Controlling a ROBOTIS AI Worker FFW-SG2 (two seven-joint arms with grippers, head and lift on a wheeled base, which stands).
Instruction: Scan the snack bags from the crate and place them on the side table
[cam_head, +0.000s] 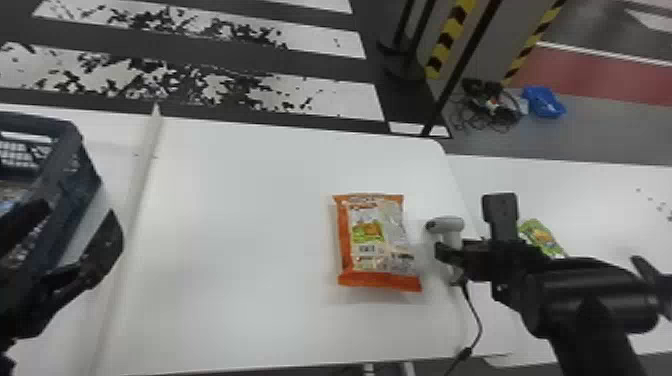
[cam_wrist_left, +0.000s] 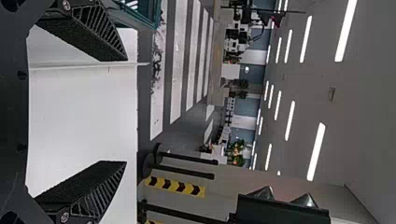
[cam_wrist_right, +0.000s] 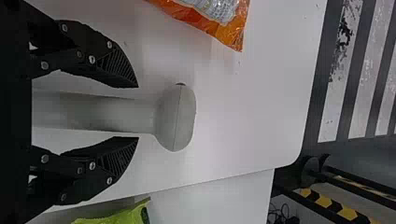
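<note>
White tables (cam_head: 240, 225) bear an orange bag (cam_head: 371, 232), a green bag (cam_head: 541, 237).

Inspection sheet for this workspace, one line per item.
Surface: white table, raised lip on its left.
Job's things: orange snack bag flat on the table; scanner lying near the right edge; green bag on the side table; dark crate at left.
Clutter: blue item on the floor beyond.
Grippers: left gripper jaws open, nothing between them; right gripper jaws open around the scanner's handle, contact unclear.
Cables: black cord from the scanner; tangled leads on the floor.
Surroundings: worn white floor stripes.
</note>
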